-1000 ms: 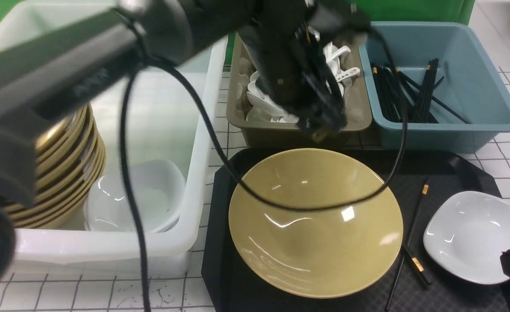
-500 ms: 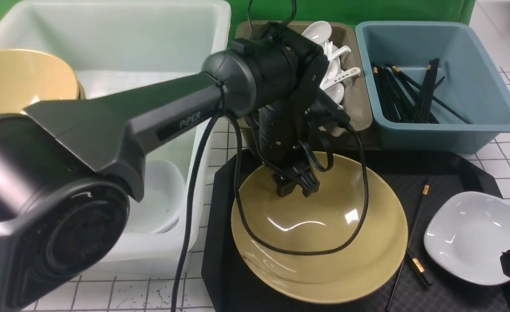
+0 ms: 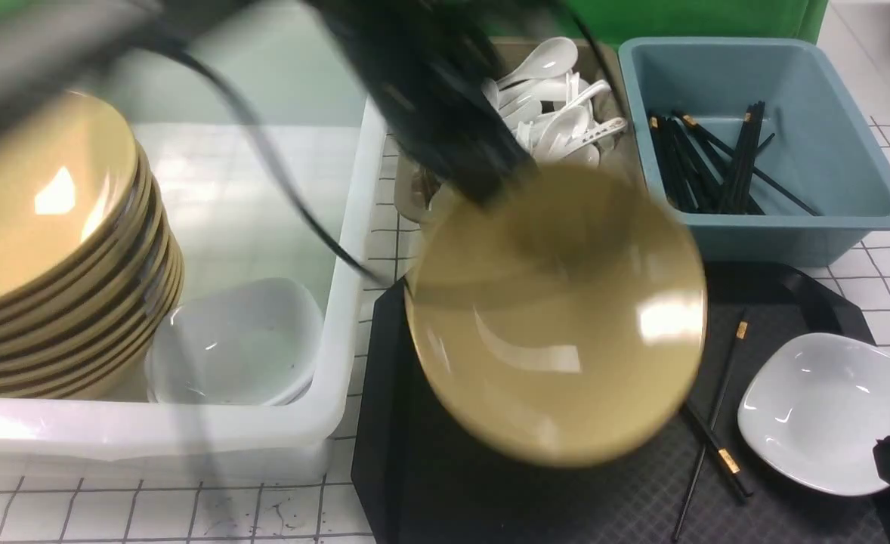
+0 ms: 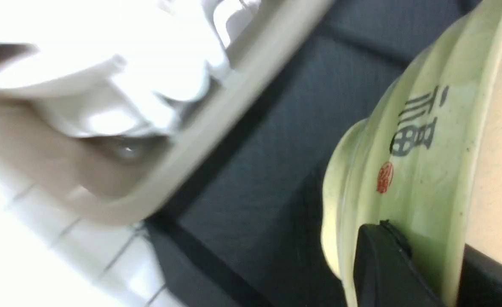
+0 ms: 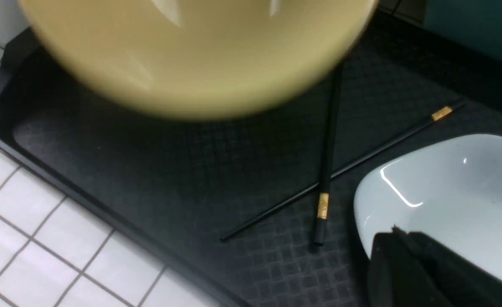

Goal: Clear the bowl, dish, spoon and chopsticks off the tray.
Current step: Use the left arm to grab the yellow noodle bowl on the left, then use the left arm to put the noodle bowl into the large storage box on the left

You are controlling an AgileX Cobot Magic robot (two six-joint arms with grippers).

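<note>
1. Left tool (image 4: 421, 260) pinches the bowl (image 3: 558, 325), lifted tilted above the tray (image 3: 475, 483).
2. Right tool (image 5: 404, 256), narrow, is near the dish (image 3: 830, 415).
3. On the tray, crossed chopsticks (image 3: 726, 459) lie beside the dish.

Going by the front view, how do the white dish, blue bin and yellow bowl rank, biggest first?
Largest to smallest:
1. Bowl, though being lifted nearer the camera may help
2. Bin
3. Dish

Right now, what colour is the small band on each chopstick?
Gold, on both black chopsticks; it shows best in the right wrist view.
</note>
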